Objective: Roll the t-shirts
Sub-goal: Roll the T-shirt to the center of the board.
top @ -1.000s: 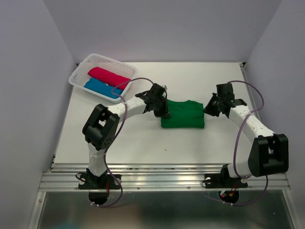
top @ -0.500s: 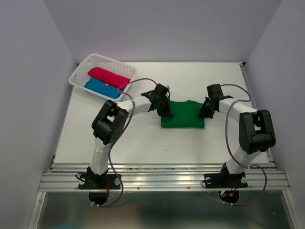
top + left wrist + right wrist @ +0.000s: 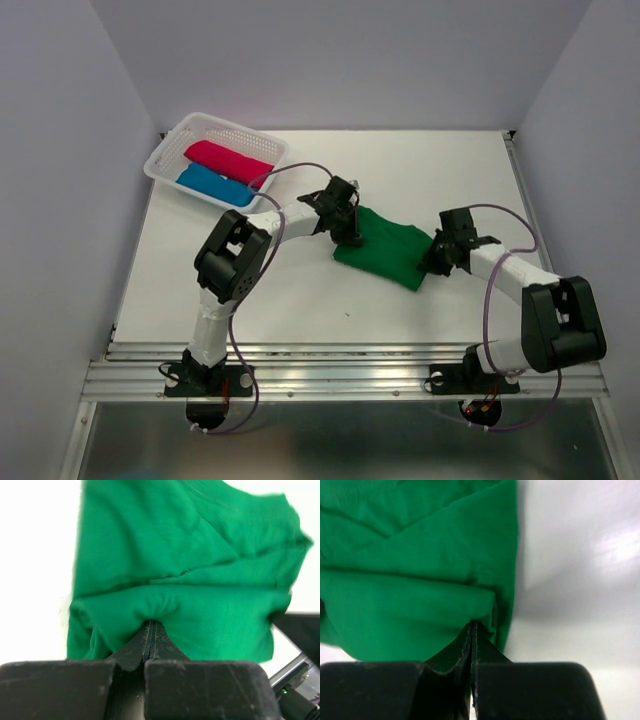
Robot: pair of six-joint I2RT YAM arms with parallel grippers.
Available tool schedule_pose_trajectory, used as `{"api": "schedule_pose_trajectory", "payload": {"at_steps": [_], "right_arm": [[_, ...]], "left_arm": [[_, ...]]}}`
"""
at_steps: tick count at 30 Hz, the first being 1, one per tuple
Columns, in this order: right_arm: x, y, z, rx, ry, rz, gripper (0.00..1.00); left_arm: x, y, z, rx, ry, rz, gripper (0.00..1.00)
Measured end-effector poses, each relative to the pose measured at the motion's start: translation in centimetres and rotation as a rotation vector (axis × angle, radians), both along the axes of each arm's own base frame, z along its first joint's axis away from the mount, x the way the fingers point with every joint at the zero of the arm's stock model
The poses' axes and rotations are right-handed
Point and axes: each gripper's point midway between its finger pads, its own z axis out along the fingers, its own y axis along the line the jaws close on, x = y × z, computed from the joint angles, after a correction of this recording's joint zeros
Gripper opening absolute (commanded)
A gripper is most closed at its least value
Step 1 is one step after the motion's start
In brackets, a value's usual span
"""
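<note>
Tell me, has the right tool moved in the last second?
Yes. The right tool, shut on the green t-shirt, has pulled its corner nearer the front rail.

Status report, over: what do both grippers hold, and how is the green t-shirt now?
Left gripper shut on green t-shirt at left end, right gripper at right end. Shirt folded, not yet rolled. Basket far off, nothing in way.

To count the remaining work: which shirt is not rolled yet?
The green shirt, lying unrolled on the table; the pink shirt and blue shirt lie rolled in the basket.
</note>
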Motion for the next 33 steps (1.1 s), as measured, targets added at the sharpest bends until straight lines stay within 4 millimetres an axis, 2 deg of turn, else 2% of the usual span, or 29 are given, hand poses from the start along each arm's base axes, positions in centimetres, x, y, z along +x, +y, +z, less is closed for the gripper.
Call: {"api": "schedule_pose_trajectory", "payload": {"at_steps": [4, 7, 12, 15, 19, 22, 28, 31, 33], "right_arm": [[-4.1, 1.9, -0.1, 0.049, 0.028, 0.035, 0.01], [-6.6, 3.2, 0.6, 0.078, 0.040, 0.058, 0.01], [-7.9, 2.8, 3.4, 0.075, 0.003, 0.037, 0.01], [-7.1, 2.5, 6.4, 0.045, -0.046, 0.045, 0.03], [-4.6, 3.2, 11.8, -0.017, -0.170, 0.120, 0.09], [-3.9, 4.2, 13.3, -0.084, -0.192, 0.187, 0.12], [-2.9, 9.3, 13.6, -0.250, -0.185, 0.397, 0.12], [-2.2, 11.9, 12.6, -0.279, -0.172, 0.466, 0.11], [-1.7, 12.5, 11.2, -0.291, -0.149, 0.476, 0.11]], "left_arm": [[-0.5, 0.9, 0.2, 0.022, -0.012, -0.001, 0.00], [-0.6, 1.4, 0.4, 0.043, -0.019, -0.002, 0.00], [-0.5, 2.1, 0.4, 0.086, -0.026, -0.006, 0.00], [0.1, 2.2, 1.4, 0.109, -0.050, -0.008, 0.01], [1.9, 1.8, 4.5, 0.116, -0.124, -0.007, 0.03], [2.5, 1.9, 7.5, 0.105, -0.175, -0.002, 0.03], [2.1, 4.3, 13.7, 0.075, -0.258, 0.040, 0.03], [1.5, 8.1, 16.8, 0.062, -0.294, 0.110, 0.03], [0.9, 10.7, 18.4, 0.056, -0.316, 0.163, 0.03]]}}
